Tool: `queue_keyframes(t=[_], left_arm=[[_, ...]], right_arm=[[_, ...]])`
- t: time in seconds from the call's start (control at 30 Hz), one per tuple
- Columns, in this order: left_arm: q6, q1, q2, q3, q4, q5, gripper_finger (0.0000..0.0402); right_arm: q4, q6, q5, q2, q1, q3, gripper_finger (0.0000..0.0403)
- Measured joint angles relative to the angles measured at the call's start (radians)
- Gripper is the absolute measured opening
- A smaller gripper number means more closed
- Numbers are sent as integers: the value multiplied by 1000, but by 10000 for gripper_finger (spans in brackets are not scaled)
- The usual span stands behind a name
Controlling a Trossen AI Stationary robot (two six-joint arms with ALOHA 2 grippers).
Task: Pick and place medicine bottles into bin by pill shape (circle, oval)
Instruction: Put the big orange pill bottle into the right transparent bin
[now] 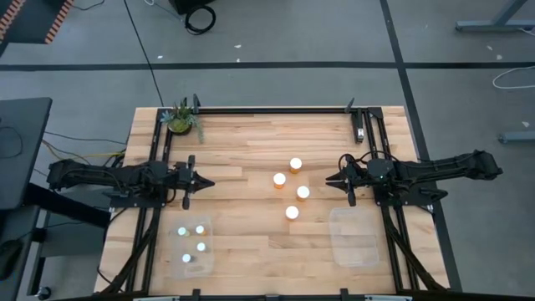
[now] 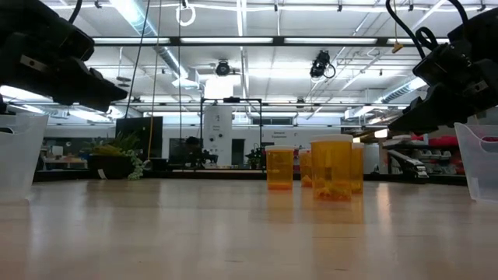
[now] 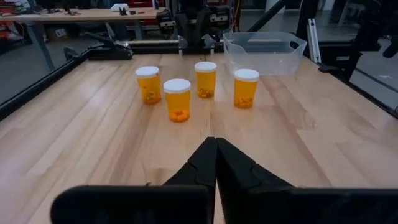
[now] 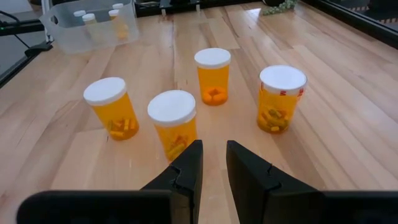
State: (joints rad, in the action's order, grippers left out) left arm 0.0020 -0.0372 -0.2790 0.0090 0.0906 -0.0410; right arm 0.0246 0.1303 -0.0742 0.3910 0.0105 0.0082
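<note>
Bottles are your concern here: four orange bottles stand bunched in the middle of the surface, and four more like them already sit in the left bin by the front edge. The right bin near the front right holds nothing you can see. Your right hand hovers just beside the cluster, fingers slightly parted and grasping nothing. The left hand waits toward the left edge, clenched shut and empty.

The likely trouble is crowding: reaching for one bottle, a finger could clip its neighbour and tip it. The potted plant sits at the back left corner, well apart. There is open room all around the cluster.
</note>
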Motion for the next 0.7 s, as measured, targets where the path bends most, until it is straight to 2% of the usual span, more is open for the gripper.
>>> queue_keyframes(t=[0.27, 0.7], left_arm=[[-104, 0, -2, -1, 2, 0, 11], [-96, 0, -2, -1, 2, 0, 33]], right_arm=[[0, 0, 0, 0, 0, 0, 79], [0, 0, 0, 0, 0, 0, 79]])
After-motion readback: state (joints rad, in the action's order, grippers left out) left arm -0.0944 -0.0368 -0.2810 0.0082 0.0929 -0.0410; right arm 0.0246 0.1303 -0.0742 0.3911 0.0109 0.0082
